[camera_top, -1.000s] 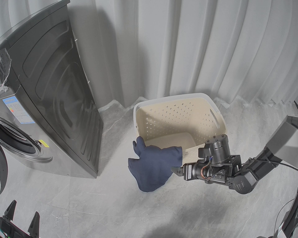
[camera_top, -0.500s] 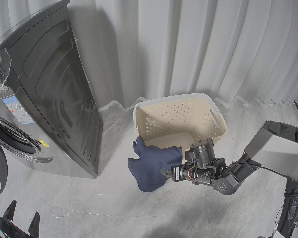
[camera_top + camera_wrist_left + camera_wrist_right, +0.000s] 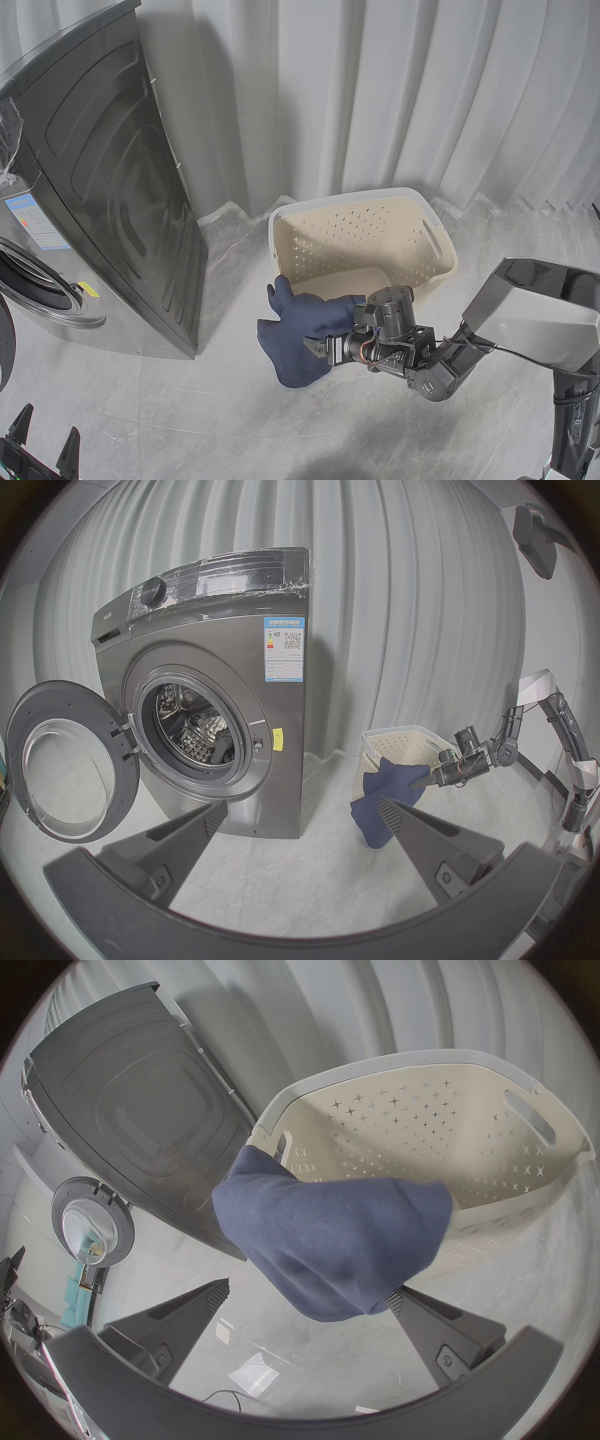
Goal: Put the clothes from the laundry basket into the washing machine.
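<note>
A cream laundry basket [image 3: 431,215] stands on the floor in front of the curtain. A dark blue garment [image 3: 294,340] is draped over its near rim and hangs down outside. My right gripper [image 3: 310,345] is open and slanting down against the hanging cloth; in the right wrist view the garment [image 3: 331,1235] sags between its fingertips [image 3: 215,1291]. The grey washing machine [image 3: 206,667] stands left of the basket with its round door [image 3: 69,761] swung open and something dark in the drum [image 3: 219,749]. My left gripper [image 3: 44,434] is open, low, in front of the machine.
Pale curtains [image 3: 375,94] hang behind the basket and the machine. The floor [image 3: 219,400] between machine and basket is bare grey tile. In the right wrist view, paper scraps [image 3: 253,1372] lie on the floor near my base.
My right arm has moved left toward the machine side, bringing its fingertips from beside the garment onto the hanging cloth. Garment, basket and left gripper have stayed put.
</note>
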Motion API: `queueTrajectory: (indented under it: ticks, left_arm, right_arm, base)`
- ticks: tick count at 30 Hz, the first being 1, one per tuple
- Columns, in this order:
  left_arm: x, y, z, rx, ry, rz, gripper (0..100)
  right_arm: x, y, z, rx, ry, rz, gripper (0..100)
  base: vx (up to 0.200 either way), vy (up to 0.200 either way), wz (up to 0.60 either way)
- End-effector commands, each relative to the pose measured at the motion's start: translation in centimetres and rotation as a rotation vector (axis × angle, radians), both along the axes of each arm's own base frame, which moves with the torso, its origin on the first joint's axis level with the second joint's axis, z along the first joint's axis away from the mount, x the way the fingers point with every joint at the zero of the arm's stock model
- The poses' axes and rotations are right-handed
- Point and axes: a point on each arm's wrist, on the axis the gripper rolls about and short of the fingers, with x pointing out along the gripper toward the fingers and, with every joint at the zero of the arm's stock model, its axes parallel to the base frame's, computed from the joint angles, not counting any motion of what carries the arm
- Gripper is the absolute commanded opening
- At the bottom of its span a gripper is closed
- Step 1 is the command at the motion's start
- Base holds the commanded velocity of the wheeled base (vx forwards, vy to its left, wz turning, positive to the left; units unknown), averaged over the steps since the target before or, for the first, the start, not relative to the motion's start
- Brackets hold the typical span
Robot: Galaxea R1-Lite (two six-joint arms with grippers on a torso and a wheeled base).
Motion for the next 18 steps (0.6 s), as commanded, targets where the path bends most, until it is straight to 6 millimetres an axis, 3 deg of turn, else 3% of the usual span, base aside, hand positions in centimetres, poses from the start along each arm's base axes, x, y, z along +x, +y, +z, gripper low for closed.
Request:
queueTrajectory:
  ticks: [1,18]
  left_arm:
    - [0.0,0.0,-0.5,0.0,0.001,0.0,100]
    - [0.0,0.0,-0.5,0.001,0.001,-0.001,100]
  right_arm:
    - [0.0,0.4,-0.5,-0.005,0.005,0.006,100]
    - [1.4,0.3,-1.3,0.024,-0.012,-0.055,100]
  base:
    - [0.0,0.0,0.0]
    - [0.0,0.0,0.0]
